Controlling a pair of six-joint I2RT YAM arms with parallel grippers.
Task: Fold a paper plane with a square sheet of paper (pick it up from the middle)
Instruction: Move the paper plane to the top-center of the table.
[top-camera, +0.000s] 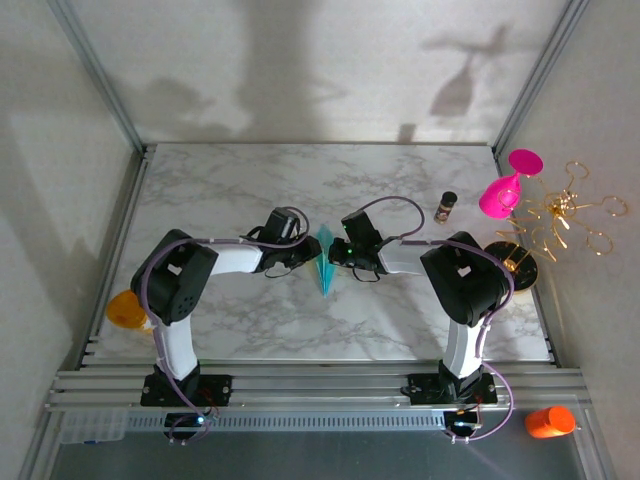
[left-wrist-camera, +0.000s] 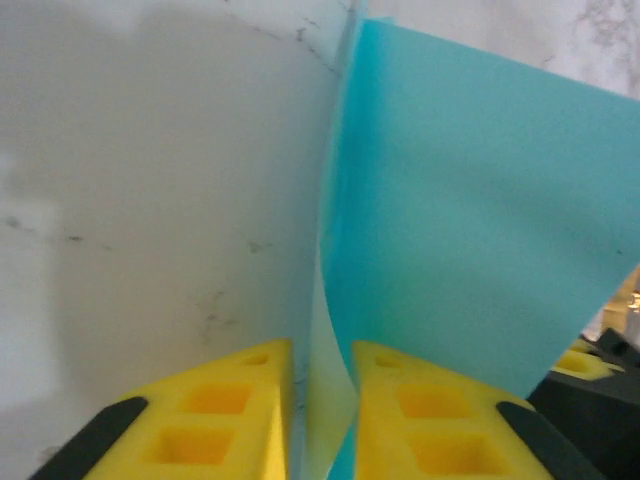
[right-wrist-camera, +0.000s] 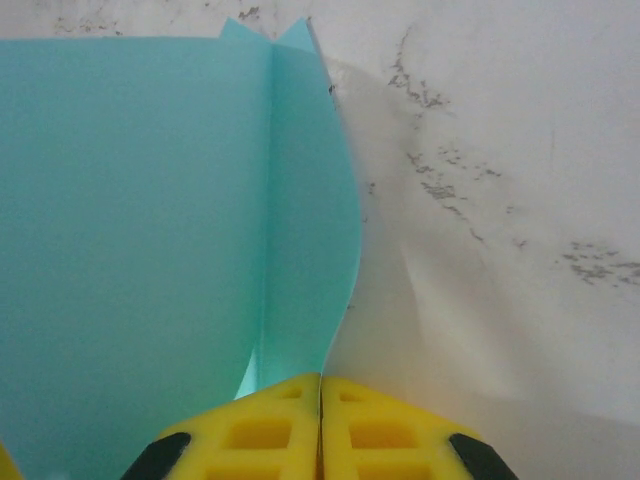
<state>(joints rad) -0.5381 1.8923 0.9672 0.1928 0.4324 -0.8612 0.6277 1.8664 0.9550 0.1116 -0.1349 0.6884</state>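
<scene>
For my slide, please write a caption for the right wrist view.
Right gripper pinching the folded teal paper, held upright above the marble table.

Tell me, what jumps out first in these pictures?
The eye goes to the teal-blue paper plane at the middle of the marble table, pinched by the right claw as the left claw closes on it. Up close, the right claw's yellow fingers are shut on a fold of the paper. Off to the right, a bright pink goblet leans beside a tangle of gold wire.

One paper plane (top-camera: 325, 260), two grippers (one pink goblet (top-camera: 505, 188)).
</scene>
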